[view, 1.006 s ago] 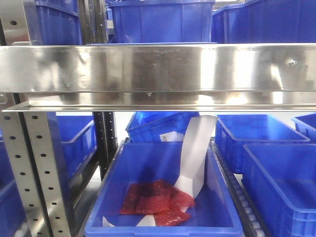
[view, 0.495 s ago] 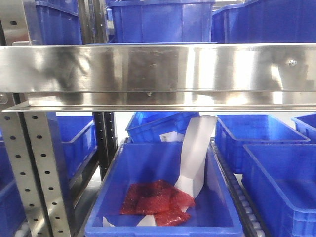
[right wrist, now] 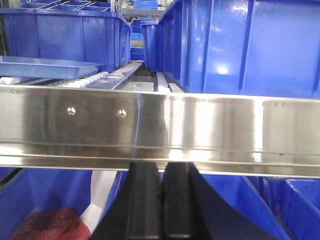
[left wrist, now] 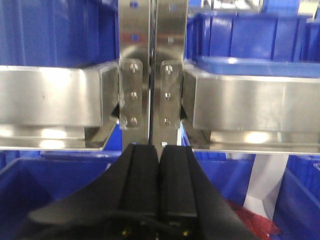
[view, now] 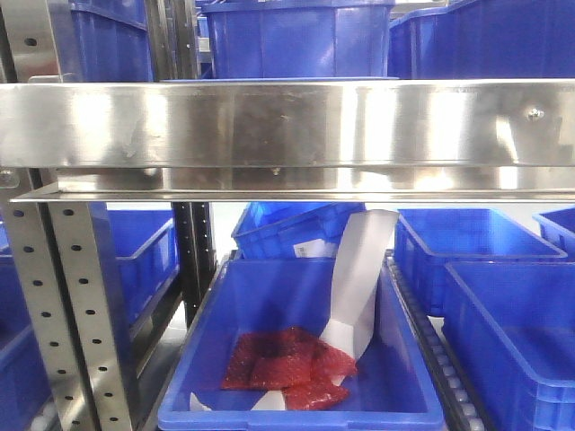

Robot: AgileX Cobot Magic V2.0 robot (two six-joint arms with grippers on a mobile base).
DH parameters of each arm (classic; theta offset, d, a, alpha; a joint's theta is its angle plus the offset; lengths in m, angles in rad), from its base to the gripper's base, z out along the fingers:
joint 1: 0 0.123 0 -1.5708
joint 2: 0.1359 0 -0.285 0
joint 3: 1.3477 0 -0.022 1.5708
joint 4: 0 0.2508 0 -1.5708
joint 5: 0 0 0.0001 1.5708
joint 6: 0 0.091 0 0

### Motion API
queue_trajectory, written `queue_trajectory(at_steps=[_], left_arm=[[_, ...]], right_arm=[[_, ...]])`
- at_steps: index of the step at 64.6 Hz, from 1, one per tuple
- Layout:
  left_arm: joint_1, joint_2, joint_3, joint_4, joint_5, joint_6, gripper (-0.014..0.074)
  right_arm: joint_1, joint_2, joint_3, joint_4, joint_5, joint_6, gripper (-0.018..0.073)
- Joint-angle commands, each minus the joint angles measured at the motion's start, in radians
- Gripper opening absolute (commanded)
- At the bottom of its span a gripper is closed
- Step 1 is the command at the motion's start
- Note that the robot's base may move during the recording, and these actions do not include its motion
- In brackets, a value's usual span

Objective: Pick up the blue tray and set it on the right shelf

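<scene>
Right wrist view: you find the blue tray (right wrist: 47, 67) lying flat behind the shelf beam (right wrist: 200, 130), above and left of the right gripper (right wrist: 161, 200). Both it and the left gripper (left wrist: 159, 185) have fingers pressed together, holding nothing. The right arm appears nearer.

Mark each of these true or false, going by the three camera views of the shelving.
1. The left gripper has its fingers pressed together. True.
2. The right gripper is clamped on the blue tray. False: its fingers are together with nothing between them, and the tray lies on the rollers behind the right shelf's front beam.
3. The red mesh bag lies in the blue bin below the beam. True.
4. The white sheet lies flat on the bin floor. False: it stands leaning up out of the bin.
5. The left wrist view shows one unbroken beam. False: two beams meet at central uprights.
</scene>
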Motion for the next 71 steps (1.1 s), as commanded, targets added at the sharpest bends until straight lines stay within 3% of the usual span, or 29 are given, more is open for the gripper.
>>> queue_trajectory(at_steps=[1,10,71], left_arm=[[-0.024,-0.017,0.030,-0.006,-0.109,-0.007,-0.0048],[-0.048,-0.017,0.027,-0.022,-0.032,0.000,-0.0048],[-0.048,-0.017,0.027,-0.022,-0.070,0.000,-0.0048]], right_arm=[[-0.004,-0.019,-0.024,0.001,-0.091,-0.010,0.0050],[-0.004,-0.019,-0.024,0.001,-0.088,-0.010,0.0050],[-0.004,-0.019,-0.024,0.001,-0.088,-0.010,0.0050]])
